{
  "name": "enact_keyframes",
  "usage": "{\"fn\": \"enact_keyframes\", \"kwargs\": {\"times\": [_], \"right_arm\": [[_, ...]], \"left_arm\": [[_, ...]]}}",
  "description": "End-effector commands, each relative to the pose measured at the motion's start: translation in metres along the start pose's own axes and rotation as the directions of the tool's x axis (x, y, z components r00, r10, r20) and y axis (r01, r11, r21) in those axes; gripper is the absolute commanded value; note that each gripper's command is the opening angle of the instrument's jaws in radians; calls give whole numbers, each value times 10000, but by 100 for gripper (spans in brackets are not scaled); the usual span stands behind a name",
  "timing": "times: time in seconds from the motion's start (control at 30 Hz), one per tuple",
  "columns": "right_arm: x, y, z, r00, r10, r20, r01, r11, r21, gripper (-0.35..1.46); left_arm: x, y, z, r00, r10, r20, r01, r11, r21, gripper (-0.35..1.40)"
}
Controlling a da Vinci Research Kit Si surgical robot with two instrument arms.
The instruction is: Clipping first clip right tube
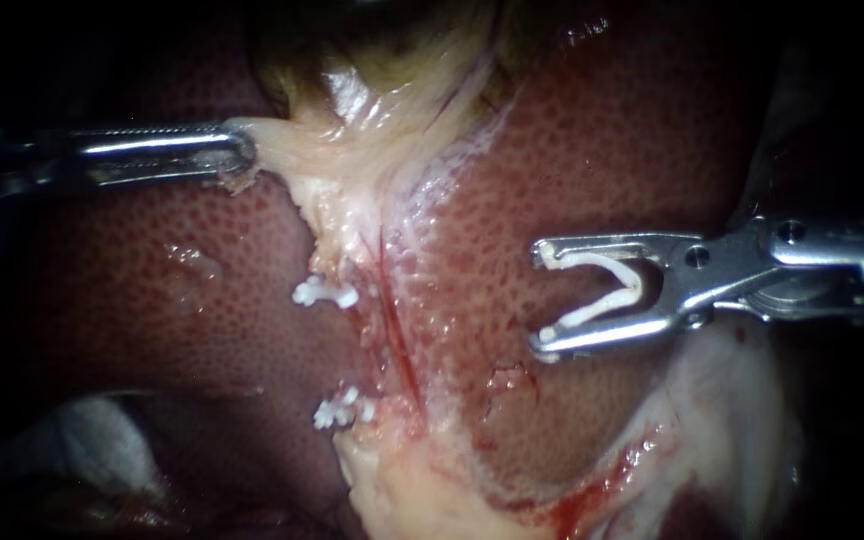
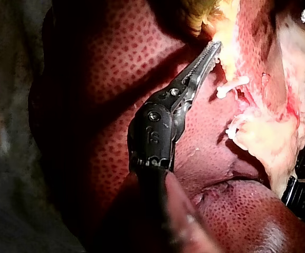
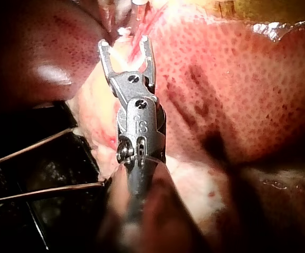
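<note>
Lying ahead of clip point(image 1: 607, 290) in right end effector point(image 1: 538, 300): right tube point(image 1: 399, 338)

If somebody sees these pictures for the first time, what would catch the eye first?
First, the right tool over the liver, holding a spread white clip that is not yet on any tube. Next, an upper clip and a lower clip stick out beside the pale central band. At the top, the left tool grips pale tissue.

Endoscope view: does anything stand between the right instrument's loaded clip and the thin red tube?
Nothing visible does. Only bare liver lies between the white clip held in the right instrument and the red tube. Two fitted clips sit beyond it.
</note>
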Motion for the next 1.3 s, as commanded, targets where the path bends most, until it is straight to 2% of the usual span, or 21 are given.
{"fn": "enact_keyframes", "kwargs": {"times": [0.03, 0.13, 0.23, 0.37, 0.5, 0.6, 0.73, 0.93, 1.3], "right_arm": [[-1, 0, 1, 10000, -14, 2, 14, 10000, 2, 49], [-8, 1, 8, 10000, -58, 3, 58, 10000, 30, 49], [-22, 2, 24, 9998, -207, -25, 208, 9997, 138, 49], [-50, 6, 53, 10000, -38, 46, 37, 9998, 210, 49], [-86, 16, 87, 9986, 263, 459, -271, 9995, 169, 49], [-112, 24, 110, 9966, 584, 575, -597, 9980, 222, 49], [-137, 33, 135, 9931, 899, 750, -914, 9957, 172, 49], [-154, 44, 158, 9884, 1224, 903, -1232, 9924, 39, 49], [-162, 43, 186, 9835, 1543, 946, -1565, 9875, 165, 49]], "left_arm": [[0, 0, 0, 10000, 13, 1, -13, 10000, 7, -35], [0, 0, 0, 10000, 12, 0, -12, 10000, 8, -35], [0, 1, 1, 10000, 11, -1, -11, 10000, 15, -35], [0, 2, 2, 10000, 13, -4, -13, 10000, 32, -35], [-1, 2, 2, 10000, 15, -5, -15, 10000, 37, -35], [-1, 3, 2, 10000, 15, -6, -15, 10000, 41, -35], [-1, 4, 3, 10000, 15, -8, -15, 10000, 52, -35], [-2, 6, 5, 10000, 22, -14, -22, 10000, 80, -35], [-3, 9, 9, 10000, 28, -14, -28, 10000, 59, -35]]}}
